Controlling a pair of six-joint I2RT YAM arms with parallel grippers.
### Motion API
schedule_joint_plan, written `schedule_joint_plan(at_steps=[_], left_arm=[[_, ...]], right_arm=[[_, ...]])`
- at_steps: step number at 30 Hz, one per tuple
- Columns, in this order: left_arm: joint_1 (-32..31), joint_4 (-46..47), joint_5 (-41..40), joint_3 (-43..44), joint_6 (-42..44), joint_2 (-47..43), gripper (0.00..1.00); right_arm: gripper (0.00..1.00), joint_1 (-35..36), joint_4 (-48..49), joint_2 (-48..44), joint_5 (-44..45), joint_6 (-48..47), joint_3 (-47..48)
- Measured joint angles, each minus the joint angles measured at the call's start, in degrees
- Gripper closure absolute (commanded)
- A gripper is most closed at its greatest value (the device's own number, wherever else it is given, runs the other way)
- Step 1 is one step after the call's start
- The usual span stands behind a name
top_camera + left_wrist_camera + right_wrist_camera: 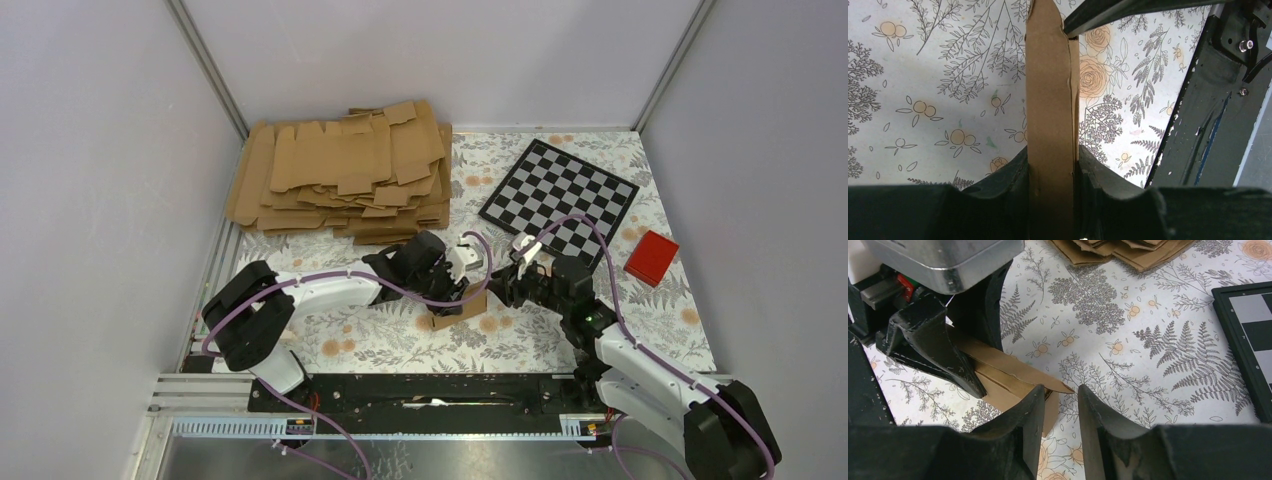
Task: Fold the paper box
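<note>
Left wrist view: the paper box (pixel 1050 100) runs off top and bottom; right wrist view crops the checkerboard (pixel 1248 340).

No legible text, labels, brands, numbers or signs in any view, paper box (pixel 1050 100) bare brown card, chequered board (pixel 558 197) and red block (pixel 651 257) unmarked

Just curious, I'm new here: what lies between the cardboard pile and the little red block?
A black-and-white checkerboard lies flat between the cardboard pile and the red block; the top view shows it plainly.
</note>
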Motion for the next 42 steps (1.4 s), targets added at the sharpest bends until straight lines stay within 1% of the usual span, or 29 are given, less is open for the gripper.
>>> schedule_joint_plan(at_steps=[10,11,12,16,19,24,27,30,38,39,42], left_arm=[[0.0,1.03,1.46,-0.85,0.0,-0.59,0.75],[0.0,1.09,1.86,-0.98,0.02,-0.81,0.75],[0.0,1.09,2.21,-1.01,0.0,-1.01,0.75],[0.0,1.29,3.28,-1.01,0.0,-1.4,0.75],[0.02,1.22,3.61,-1.09,-0.02,-1.62,0.75],[0.0,1.05,3.56,-1.42,0.0,-1.68,0.75],[0.0,1.05,3.23,-1.42,0.0,-1.68,0.75],[-0.04,1.05,2.6,-1.42,0.0,-1.68,0.75],[-0.15,1.07,-0.72,-1.4,0.02,-1.49,0.76],[-0.2,1.05,-1.11,-1.4,0.02,-1.4,0.76],[-0.26,1.05,-2.56,-1.38,0.0,-1.14,0.76]], right_arm=[[0.58,0.83,-0.24,1.22,-2.29,-3.08,0.07],[0.6,0.92,0.17,1.18,-2.8,-3.21,0.07],[0.63,1.03,0.48,1.18,-3.26,-3.3,0.07],[0.73,1.33,1.53,1.18,-5.31,-3.65,0.07],[0.83,1.42,1.86,1.38,-5.9,-4.07,0.07],[0.85,1.42,1.55,1.6,-5.79,-4.02,0.11],[0.87,1.42,0.9,1.64,-5.4,-2.47,0.61],[0.88,1.42,-0.15,2.56,-4.81,-0.35,1.92],[0.85,1.42,-2.6,6.95,-2.25,8.85,6.14],[0.85,1.42,-2.67,7.67,-1.99,10.1,6.6],[0.78,1.44,-2.86,9.53,-1.03,13.31,7.67]])
